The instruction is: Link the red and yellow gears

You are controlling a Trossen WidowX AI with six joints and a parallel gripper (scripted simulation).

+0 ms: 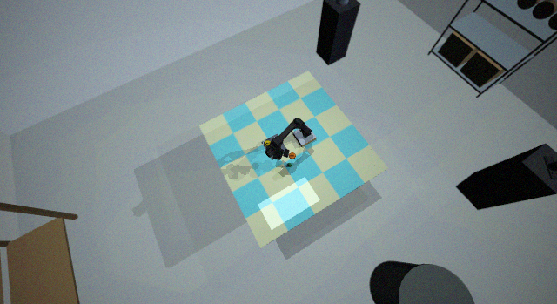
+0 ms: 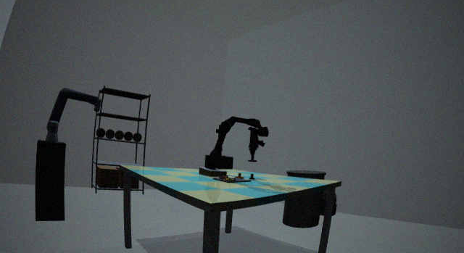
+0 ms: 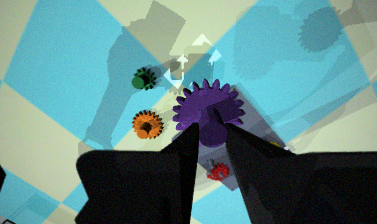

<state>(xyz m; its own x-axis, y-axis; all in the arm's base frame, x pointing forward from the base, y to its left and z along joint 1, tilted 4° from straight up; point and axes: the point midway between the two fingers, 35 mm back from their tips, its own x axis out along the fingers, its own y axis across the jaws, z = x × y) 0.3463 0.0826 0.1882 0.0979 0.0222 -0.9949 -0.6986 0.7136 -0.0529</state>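
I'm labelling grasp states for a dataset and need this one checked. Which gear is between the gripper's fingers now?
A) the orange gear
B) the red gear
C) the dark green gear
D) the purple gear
D: the large purple toothed gear has its knob pinched by the black gripper.

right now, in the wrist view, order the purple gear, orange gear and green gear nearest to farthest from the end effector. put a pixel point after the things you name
1. Purple gear (image 3: pixel 209 107): between the fingertips of the end effector (image 3: pixel 210 128).
2. Orange gear (image 3: pixel 147 124): left in the picture.
3. Green gear (image 3: pixel 144 79): upper left, beyond the orange one.
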